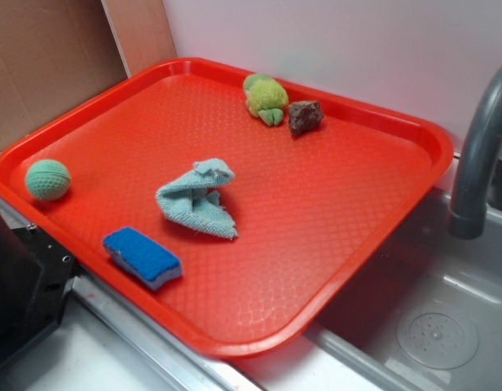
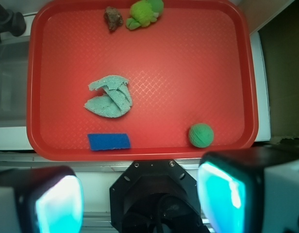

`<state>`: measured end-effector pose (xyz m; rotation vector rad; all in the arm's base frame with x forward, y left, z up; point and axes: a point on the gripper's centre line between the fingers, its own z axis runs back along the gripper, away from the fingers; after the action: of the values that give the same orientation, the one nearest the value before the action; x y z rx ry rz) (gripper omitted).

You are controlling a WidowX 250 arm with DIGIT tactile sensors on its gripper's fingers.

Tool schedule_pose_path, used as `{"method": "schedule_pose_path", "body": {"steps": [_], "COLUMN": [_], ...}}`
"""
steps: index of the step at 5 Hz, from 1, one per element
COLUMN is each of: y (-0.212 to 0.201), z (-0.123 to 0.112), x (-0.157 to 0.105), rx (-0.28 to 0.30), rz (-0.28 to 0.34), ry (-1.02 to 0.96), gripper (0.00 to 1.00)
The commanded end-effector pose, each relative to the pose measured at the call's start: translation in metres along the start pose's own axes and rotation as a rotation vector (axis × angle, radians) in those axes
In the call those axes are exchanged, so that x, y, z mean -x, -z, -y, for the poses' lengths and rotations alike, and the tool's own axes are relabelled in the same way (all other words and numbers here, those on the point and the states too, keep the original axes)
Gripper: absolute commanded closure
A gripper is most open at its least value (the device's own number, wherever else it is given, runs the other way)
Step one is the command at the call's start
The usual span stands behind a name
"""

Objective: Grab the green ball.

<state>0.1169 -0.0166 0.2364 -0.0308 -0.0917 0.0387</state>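
Note:
The green ball (image 1: 48, 179) is small, round and ribbed. It rests on the red tray (image 1: 316, 228) in its left corner, close to the rim. In the wrist view the ball (image 2: 201, 135) sits near the tray's (image 2: 246, 73) lower right corner. My gripper (image 2: 140, 194) is open and empty, high above the counter, outside the tray's near rim. Its two fingers (image 2: 222, 194) with glowing teal pads stand wide apart at the bottom of the wrist view, with the black robot base between them. The gripper does not show in the exterior view.
On the tray lie a crumpled pale teal cloth (image 1: 198, 199), a blue sponge (image 1: 143, 257), a yellow-green plush toy (image 1: 265, 98) and a brown rock-like lump (image 1: 305, 116). A grey faucet (image 1: 479, 155) and a sink basin (image 1: 430, 318) are at the right. Cardboard (image 1: 47, 57) stands behind.

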Motion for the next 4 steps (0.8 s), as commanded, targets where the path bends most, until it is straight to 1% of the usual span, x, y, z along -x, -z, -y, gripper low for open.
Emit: {"method": "schedule_pose_path", "body": {"steps": [1,2,3,4], "y": [0.000,0.042,0.075,0.089], "z": [0.000,-0.021,-0.052,-0.083], "x": [0.000,-0.013,-0.007,0.007], "rx": [0.000,0.018,-0.033,-0.063], "rz": [0.000,-0.040,-0.129,-0.092], "ry": [0.000,0.132,0.254,0.275], "gripper": [0.00,0.00,0.00,0.00]}}
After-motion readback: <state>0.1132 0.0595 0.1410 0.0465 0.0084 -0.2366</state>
